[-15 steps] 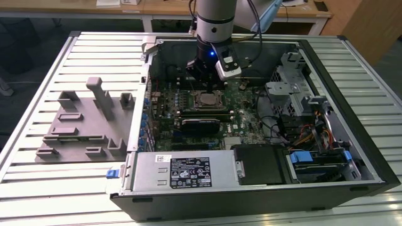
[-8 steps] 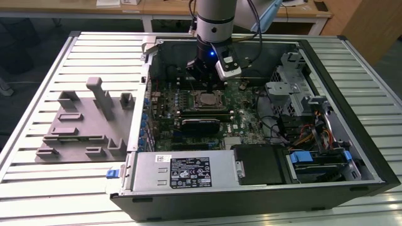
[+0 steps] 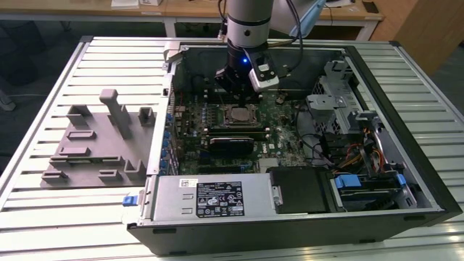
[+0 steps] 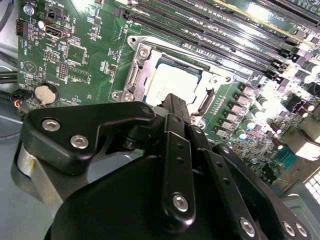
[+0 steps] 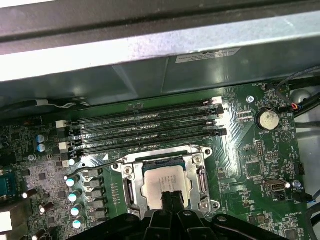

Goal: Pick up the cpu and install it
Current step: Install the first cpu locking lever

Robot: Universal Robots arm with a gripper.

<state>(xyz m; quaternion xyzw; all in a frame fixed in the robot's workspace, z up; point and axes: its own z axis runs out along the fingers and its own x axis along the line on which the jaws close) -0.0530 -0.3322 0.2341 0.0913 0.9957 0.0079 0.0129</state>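
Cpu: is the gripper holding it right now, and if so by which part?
Nothing seems held. The cpu lies flat in its socket; the gripper hangs over the chip's edge, fingers shut together with nothing between them.

Slatted metal table; grey fixture tray, exterior view's left; open computer case, centre to right; green motherboard inside; power supply, lower centre; coin battery near memory slots
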